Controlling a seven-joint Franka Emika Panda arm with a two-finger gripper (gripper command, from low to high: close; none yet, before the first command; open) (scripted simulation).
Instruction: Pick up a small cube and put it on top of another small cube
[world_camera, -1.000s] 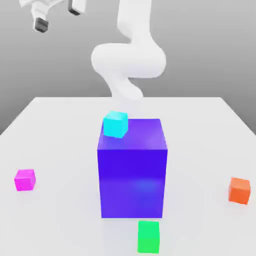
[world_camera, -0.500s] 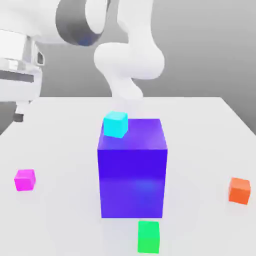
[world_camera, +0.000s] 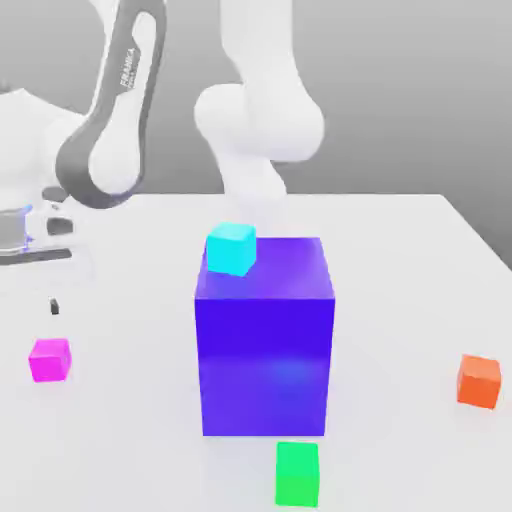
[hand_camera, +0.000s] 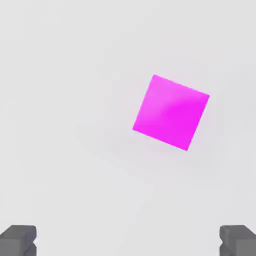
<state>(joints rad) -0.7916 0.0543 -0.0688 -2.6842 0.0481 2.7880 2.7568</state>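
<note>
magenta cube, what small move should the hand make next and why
I'd shift the hand sideways over the magenta cube and probably turn it a little to square up before lowering. In the hand view the fingers stand wide apart with nothing between them, and the cube lies off the line between them, its sides slanted to that line.

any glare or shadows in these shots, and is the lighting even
Exterior view: glossy sheen low on the big blue-purple cube's front, backdrop shaded grey, darker toward the table, no strong cast shadows by the small cubes; hand view: magenta cube paler toward one corner, tabletop evenly bright, almost white.
</note>
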